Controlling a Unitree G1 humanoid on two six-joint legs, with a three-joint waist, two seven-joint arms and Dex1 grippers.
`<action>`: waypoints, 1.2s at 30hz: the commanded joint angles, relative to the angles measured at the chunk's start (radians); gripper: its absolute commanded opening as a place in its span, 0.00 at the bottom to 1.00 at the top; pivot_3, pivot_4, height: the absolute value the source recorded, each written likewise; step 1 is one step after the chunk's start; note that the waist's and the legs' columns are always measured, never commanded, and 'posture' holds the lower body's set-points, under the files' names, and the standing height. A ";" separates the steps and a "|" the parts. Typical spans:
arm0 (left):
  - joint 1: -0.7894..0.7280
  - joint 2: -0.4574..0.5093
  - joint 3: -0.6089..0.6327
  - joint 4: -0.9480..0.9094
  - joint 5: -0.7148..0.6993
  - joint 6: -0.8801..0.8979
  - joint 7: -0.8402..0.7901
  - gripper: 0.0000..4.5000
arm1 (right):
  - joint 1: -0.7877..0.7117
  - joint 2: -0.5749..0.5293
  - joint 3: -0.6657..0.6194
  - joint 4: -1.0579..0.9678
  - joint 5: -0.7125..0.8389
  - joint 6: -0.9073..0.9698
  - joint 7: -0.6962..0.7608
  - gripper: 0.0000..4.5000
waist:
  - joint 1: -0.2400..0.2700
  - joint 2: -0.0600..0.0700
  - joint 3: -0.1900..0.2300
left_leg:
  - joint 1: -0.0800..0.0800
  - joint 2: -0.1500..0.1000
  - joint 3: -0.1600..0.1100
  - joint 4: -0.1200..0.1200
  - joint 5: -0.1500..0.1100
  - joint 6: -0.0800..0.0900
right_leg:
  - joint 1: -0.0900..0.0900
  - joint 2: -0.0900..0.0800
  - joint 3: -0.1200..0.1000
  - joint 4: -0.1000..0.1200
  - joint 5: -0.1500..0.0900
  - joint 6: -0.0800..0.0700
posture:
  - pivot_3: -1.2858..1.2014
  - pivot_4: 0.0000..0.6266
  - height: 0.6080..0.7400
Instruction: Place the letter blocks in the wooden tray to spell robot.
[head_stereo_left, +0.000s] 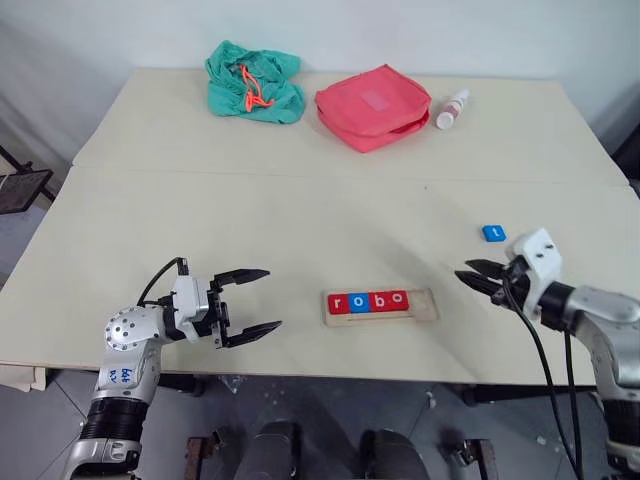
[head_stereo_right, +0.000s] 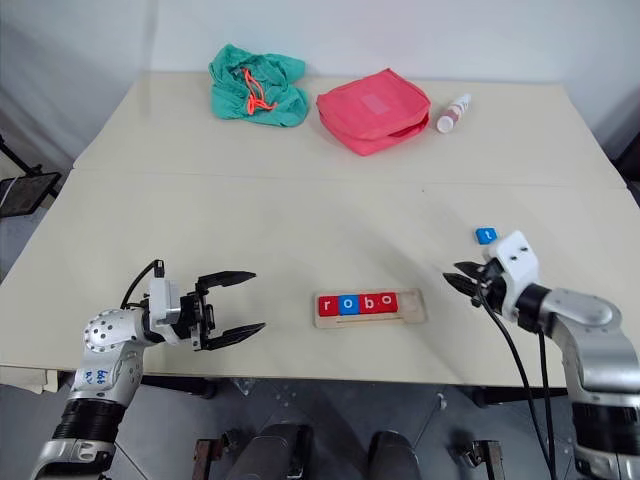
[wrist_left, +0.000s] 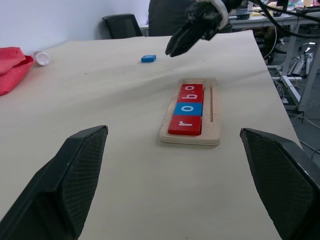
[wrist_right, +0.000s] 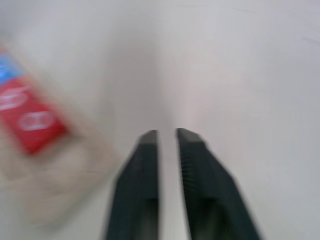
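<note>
The wooden tray (head_stereo_left: 426, 306) lies near the table's front edge, in the middle. In it sit letter blocks in a row: red r (head_stereo_left: 339, 303), blue o (head_stereo_left: 360, 302), red b (head_stereo_left: 380, 300) and red o (head_stereo_left: 399, 298); the tray's right end is bare. A blue letter block (head_stereo_left: 493, 233) lies loose on the table, farther back on the right. My right gripper (head_stereo_left: 465, 276) hovers right of the tray, pointing toward it, fingers a narrow gap apart and holding nothing. My left gripper (head_stereo_left: 273, 298) stands wide open left of the tray, empty.
At the back of the table lie a green cloth bag (head_stereo_left: 255, 83), a pink pouch (head_stereo_left: 373, 106) and a small white bottle (head_stereo_left: 452, 109). A black stand (head_stereo_left: 20, 190) is off the table's left side. The table's front edge runs just below the tray.
</note>
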 joint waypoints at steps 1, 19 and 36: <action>-0.036 0.002 0.003 0.020 -0.010 -0.018 -0.034 1.00 | 0.045 0.031 -0.103 -0.122 0.046 0.012 -0.096 0.52 | -0.003 0.000 0.000 | 0.000 0.000 0.000 0.000 0.000 0.000 | 0.000 0.000 0.000 0.000 0.000 0.000 | 0.52 0.24 1.00; -0.083 0.019 0.024 0.095 -0.022 -0.026 -0.114 1.00 | 0.111 0.109 -0.211 -0.140 0.121 0.114 -0.358 0.99 | -0.011 0.000 0.000 | 0.002 0.001 0.003 -0.001 0.000 0.000 | 0.000 0.001 0.002 0.001 0.000 0.000 | 0.52 0.24 1.00; 0.010 0.034 0.043 -0.043 -0.023 0.021 -0.054 1.00 | -0.433 0.079 0.018 0.626 -0.052 -0.169 -0.315 0.99 | -0.034 0.000 0.000 | 0.001 0.001 0.002 -0.001 0.001 0.000 | -0.001 0.000 0.001 0.002 0.000 0.000 | 0.52 0.24 1.00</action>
